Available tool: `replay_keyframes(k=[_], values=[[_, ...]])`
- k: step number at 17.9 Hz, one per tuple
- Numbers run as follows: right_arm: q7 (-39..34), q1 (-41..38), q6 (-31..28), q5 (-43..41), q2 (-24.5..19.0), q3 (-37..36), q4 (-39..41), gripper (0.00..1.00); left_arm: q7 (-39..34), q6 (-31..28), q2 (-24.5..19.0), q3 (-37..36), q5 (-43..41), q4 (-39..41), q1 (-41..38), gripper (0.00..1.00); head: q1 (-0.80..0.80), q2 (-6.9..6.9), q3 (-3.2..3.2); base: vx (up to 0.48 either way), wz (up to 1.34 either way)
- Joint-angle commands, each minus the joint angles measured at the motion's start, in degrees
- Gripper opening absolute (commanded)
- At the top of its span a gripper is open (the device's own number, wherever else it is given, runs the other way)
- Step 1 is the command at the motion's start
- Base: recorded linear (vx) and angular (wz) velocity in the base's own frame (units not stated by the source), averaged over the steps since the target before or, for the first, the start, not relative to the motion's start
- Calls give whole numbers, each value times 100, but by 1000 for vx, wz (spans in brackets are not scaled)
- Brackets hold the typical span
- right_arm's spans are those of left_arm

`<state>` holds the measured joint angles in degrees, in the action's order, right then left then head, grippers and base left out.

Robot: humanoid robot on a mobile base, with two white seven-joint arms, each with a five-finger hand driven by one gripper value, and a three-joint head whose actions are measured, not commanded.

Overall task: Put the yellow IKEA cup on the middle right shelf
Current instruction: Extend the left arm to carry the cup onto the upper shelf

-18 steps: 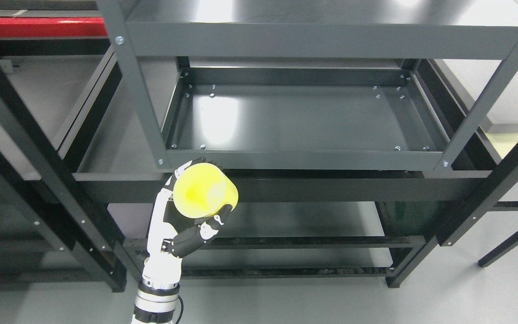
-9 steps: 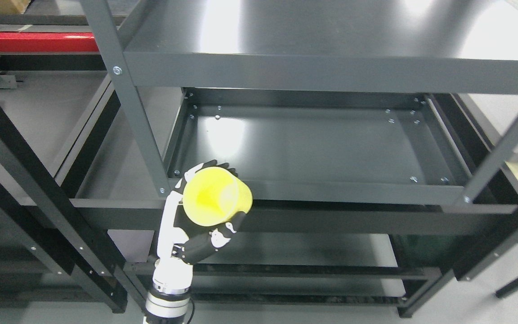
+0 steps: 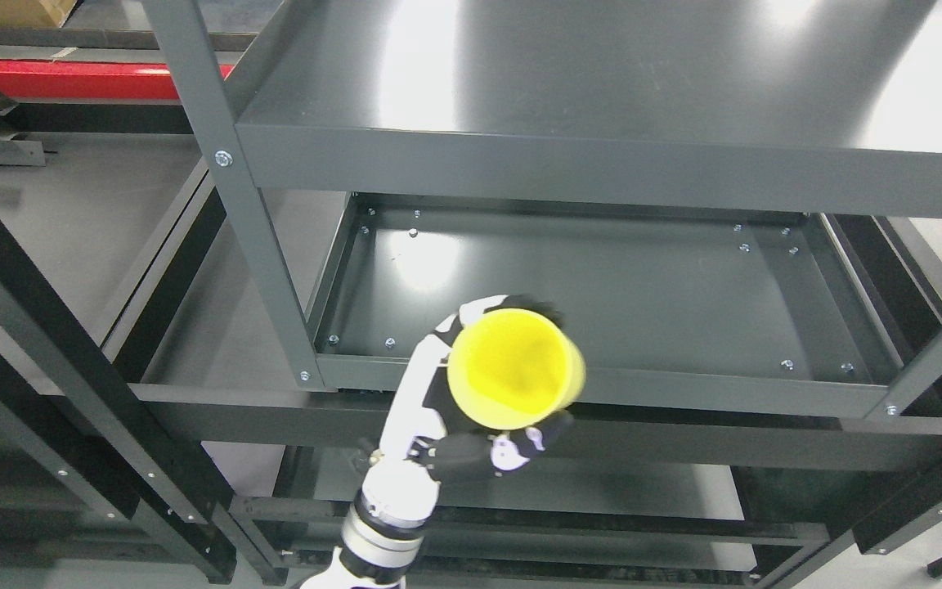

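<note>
Plastic, light and stiff, the cup (image 3: 514,368) sits wrapped around its wall by the left robot hand (image 3: 471,425), a slick surface needing firm grip.

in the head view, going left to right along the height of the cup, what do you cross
Black diagonal beam of the neighbouring rack → grey front-left upright of the shelf unit → left hand → yellow cup held in it → bare floor of the middle shelf → grey front-right upright.

The cup (image 3: 514,366), held in the left hand (image 3: 471,425), hangs over the middle shelf's (image 3: 684,303) front rim.
</note>
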<state>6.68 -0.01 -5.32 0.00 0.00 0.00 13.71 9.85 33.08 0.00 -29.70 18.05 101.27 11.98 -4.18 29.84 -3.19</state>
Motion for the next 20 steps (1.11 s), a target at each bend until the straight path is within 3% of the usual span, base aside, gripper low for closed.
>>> replay_keyframes(k=[1, 4, 14, 20], values=[[0, -78, -4, -141, 100, 97, 0, 99, -18, -416, -100, -1766, -20, -116, 910, 0, 0, 0, 0, 14, -25], [0, -78, -4, -141, 100, 97, 0, 99, -132, -715, -100, -2153, 32, -151, 1665, 0, 0, 0, 0, -1, 11], [0, -78, -4, -141, 100, 97, 0, 99, -1353, -1348, -100, -2066, 954, -143, 4100, 0, 0, 0, 0, 0, 0], [0, -78, -4, -141, 100, 97, 0, 99, -2327, -2418, -100, -1311, 2043, -143, 5304, 0, 0, 0, 0, 0, 0]])
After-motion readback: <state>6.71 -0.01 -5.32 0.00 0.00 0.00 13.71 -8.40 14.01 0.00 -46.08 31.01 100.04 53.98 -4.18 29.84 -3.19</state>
